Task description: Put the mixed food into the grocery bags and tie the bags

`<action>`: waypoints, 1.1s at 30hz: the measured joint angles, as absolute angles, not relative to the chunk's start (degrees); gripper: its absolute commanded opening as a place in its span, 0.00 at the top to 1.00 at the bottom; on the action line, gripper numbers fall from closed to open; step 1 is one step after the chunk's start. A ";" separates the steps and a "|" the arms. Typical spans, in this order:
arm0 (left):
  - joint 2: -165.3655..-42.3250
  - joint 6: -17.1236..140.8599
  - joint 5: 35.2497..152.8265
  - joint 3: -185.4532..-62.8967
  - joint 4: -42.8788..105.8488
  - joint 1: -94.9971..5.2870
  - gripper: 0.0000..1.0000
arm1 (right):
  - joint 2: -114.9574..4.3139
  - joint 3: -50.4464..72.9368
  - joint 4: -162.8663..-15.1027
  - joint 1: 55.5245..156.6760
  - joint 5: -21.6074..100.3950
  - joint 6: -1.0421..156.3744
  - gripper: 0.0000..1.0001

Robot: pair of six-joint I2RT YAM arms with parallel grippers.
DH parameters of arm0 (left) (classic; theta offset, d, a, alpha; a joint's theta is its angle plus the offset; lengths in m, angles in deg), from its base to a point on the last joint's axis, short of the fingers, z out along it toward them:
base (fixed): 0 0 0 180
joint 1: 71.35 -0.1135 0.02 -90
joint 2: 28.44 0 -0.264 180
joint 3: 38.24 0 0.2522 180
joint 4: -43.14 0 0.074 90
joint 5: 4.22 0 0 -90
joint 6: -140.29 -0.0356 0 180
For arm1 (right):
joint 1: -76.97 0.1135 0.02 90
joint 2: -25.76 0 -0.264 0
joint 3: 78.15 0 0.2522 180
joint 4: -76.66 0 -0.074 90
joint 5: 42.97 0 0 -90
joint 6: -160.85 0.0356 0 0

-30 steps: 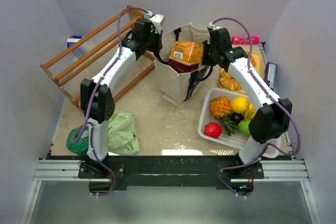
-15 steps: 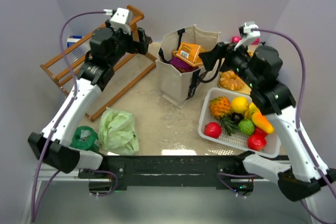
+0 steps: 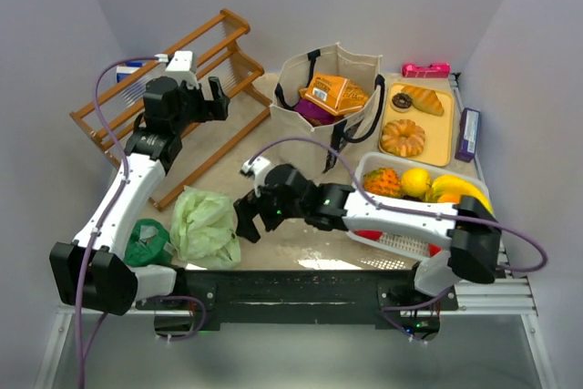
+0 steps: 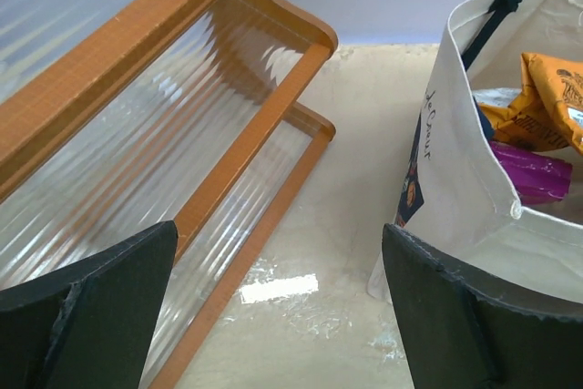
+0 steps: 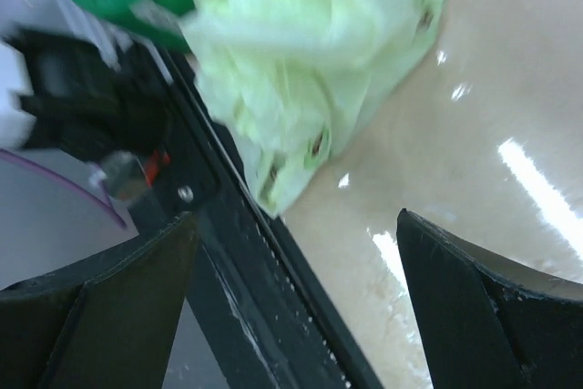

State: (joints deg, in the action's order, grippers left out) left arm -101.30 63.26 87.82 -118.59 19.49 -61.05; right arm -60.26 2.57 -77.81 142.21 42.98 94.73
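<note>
The beige canvas tote (image 3: 314,138) stands at the back centre, holding an orange-yellow packet (image 3: 330,91) and a purple packet (image 3: 308,113). My left gripper (image 3: 221,101) hovers open over the wooden rack, left of the tote and apart from it. The left wrist view shows the tote (image 4: 460,198), the orange packet (image 4: 554,88) and the purple packet (image 4: 533,175) beyond my empty open gripper (image 4: 278,312). The pale green plastic bag (image 3: 206,225) lies crumpled near the front edge. My right gripper (image 3: 244,223) is open just right of it. In the right wrist view the bag (image 5: 305,61) lies ahead of the open gripper (image 5: 291,302).
A wooden rack (image 3: 173,88) leans at the back left. A dark green bundle (image 3: 146,239) lies left of the plastic bag. A white mesh basket (image 3: 393,241) at the right holds a pineapple (image 3: 383,184), a banana (image 3: 455,186) and other fruit. A yellow tray (image 3: 448,138) carries donuts and bread.
Both grippers let go at the tote and opened. The left arm drew back left over the rack. The right arm swung down and left to the pale green bag.
</note>
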 measured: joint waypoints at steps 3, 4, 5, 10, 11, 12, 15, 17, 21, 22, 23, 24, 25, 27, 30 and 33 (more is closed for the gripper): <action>-100.58 63.26 87.80 -118.51 20.43 -61.05 0.00 | -65.46 1.54 -77.59 144.78 43.13 96.96 0.06; -100.45 63.26 87.97 -118.40 20.85 -61.05 0.00 | -66.62 1.39 -78.09 145.20 42.98 97.68 0.07; -100.45 63.26 88.21 -118.37 21.13 -61.05 0.00 | -67.65 1.21 -78.95 145.37 42.91 98.56 0.09; -100.47 63.28 89.42 -117.74 21.70 -61.05 0.00 | -72.83 0.08 -85.18 145.44 41.21 102.86 0.19; -100.51 63.28 89.68 -117.65 21.61 -61.05 0.00 | -73.77 0.01 -86.14 145.44 41.01 103.39 0.23; -100.62 63.28 89.96 -117.65 21.68 -61.05 0.00 | -74.95 -0.03 -87.32 145.48 40.86 103.91 0.25; -100.84 63.30 90.49 -117.65 21.72 -61.05 0.00 | -78.53 0.23 -89.92 145.59 40.82 104.85 0.36; -100.97 63.30 90.79 -117.63 21.81 -61.05 0.00 | -81.68 1.19 -90.68 145.62 40.90 105.07 0.50; -101.10 63.30 91.21 -117.63 22.07 -61.05 0.00 | -86.18 3.01 -90.92 145.62 41.28 104.74 0.92; -101.10 63.30 91.30 -117.63 22.09 -61.05 0.00 | -86.57 3.23 -90.71 145.62 41.47 104.57 0.97; -101.10 63.28 91.34 -117.63 22.09 -61.05 0.00 | -86.66 3.42 -90.16 145.59 41.80 104.35 1.00; -101.10 63.26 91.36 -117.63 22.07 -61.05 0.00 | -86.38 3.79 -89.09 145.59 43.77 104.02 1.00; -101.10 63.24 91.36 -117.63 22.07 -61.05 0.00 | -86.03 3.90 -88.78 145.59 44.34 103.84 1.00; -101.10 63.11 91.43 -117.63 22.05 -61.05 0.00 | -84.45 4.12 -86.49 145.27 47.70 103.15 1.00; -101.06 62.39 91.97 -117.63 21.57 -61.05 0.00 | -78.58 1.80 -82.88 142.58 51.02 102.27 0.99; -100.51 61.16 92.65 -117.11 21.26 -61.05 0.00 | -71.58 -2.37 -80.59 135.32 52.34 101.13 0.57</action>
